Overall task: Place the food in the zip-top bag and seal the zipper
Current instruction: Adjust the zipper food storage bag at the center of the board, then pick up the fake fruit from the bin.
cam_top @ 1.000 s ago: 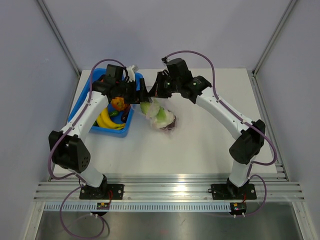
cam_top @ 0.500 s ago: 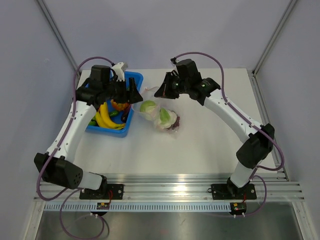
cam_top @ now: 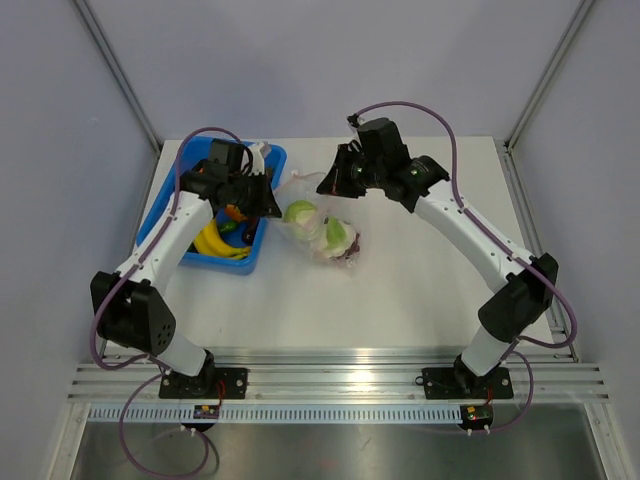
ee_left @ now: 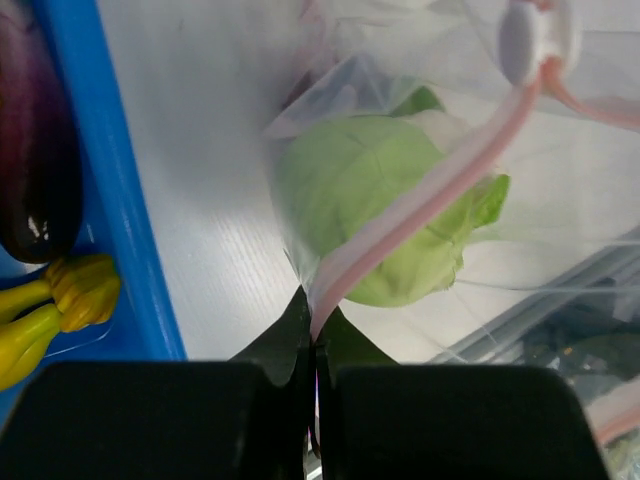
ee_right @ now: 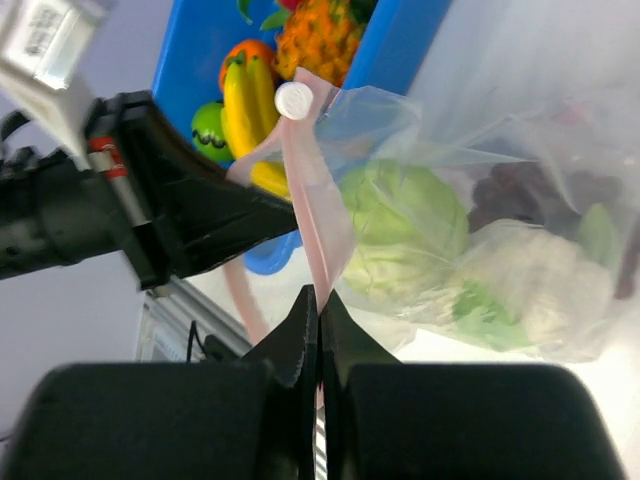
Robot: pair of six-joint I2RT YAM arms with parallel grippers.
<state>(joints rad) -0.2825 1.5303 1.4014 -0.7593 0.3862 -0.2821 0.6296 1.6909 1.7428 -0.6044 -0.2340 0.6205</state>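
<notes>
The zip-top bag (cam_top: 322, 232) lies on the white table, holding a pale green cabbage (ee_left: 370, 215), purple grapes (ee_right: 530, 190) and a pale cauliflower-like piece (ee_right: 535, 285). Its pink zipper (ee_left: 420, 215) carries a white slider (ee_right: 293, 100). My left gripper (ee_left: 313, 300) is shut on one end of the zipper strip, at the bag's left corner (cam_top: 275, 207). My right gripper (ee_right: 320, 295) is shut on the strip (ee_right: 318, 215) at the bag's far side (cam_top: 327, 186). More food stays in the blue tray: bananas (ee_right: 245, 110), a small watermelon (ee_right: 207, 130), a pineapple (ee_right: 315, 35).
The blue tray (cam_top: 255, 258) stands just left of the bag, its wall (ee_left: 120, 200) close beside my left gripper. A dark purple eggplant (ee_left: 35, 150) lies inside it. Grey walls enclose the table on three sides.
My left gripper shut on the zipper strip at the bag's left corner. The right gripper kept its hold and shifted slightly right.
</notes>
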